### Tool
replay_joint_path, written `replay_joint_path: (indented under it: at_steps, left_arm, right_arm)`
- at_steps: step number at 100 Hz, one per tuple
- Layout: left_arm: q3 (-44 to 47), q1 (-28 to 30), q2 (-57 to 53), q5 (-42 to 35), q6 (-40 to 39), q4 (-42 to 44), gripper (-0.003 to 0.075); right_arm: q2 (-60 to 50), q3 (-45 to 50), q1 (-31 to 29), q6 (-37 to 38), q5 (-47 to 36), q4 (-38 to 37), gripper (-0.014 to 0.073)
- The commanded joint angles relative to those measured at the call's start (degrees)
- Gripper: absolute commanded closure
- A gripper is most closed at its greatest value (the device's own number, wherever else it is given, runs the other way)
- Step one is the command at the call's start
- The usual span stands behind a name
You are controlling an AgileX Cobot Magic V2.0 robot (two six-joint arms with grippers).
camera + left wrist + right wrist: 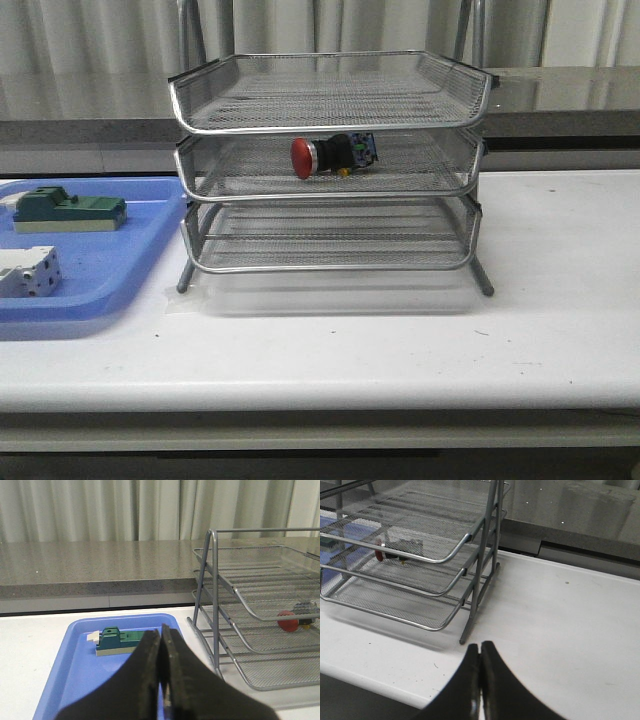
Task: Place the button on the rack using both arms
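both pincers clenched empty, button on its side in rack middle tray, red cap leftward

Rack shiny wire mesh; tray smooth blue plastic; table matt white.

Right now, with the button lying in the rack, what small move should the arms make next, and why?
Probably none beyond holding both arms back at rest. The button already lies on its side in the middle tray of the rack, and nothing grips it. The left gripper and right gripper are both shut and empty, clear of the rack, so the job looks finished.
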Motion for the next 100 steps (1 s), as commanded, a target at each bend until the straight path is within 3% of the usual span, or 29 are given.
replay_joint_path:
  at_steps: [1, 30, 45, 77, 100]
  left_arm:
    - [-1.6, 0.2, 0.5, -3.5, -0.4, -0.9, 0.0741]
    - [-1.6, 0.2, 0.5, -3.5, -0.4, -0.9, 0.0741]
    - [-1.6, 0.2, 0.5, -3.5, -0.4, -0.9, 0.0741]
    - [-1.6, 0.2, 0.5, -3.5, -0.4, -0.9, 0.0741]
    - [-1.6, 0.2, 0.5, -3.5, -0.4, -0.9, 0.0741]
  right_arm:
    - [0.4, -1.4, -0.4, 0.0, -3.7, 1.0, 0.0652]
    - [0.4, -1.2, -0.4, 0.0, -3.8, 1.0, 0.0652]
    - [-0.6, 1.6, -0.4, 0.8, -8.6, 0.5, 0.0652]
    - [-10.9, 10.1, -0.4, 23.5, -11.7, -18.7, 0.0652]
    - [-17.2, 16.2, -0.4, 27.0, -12.9, -21.0, 0.0652]
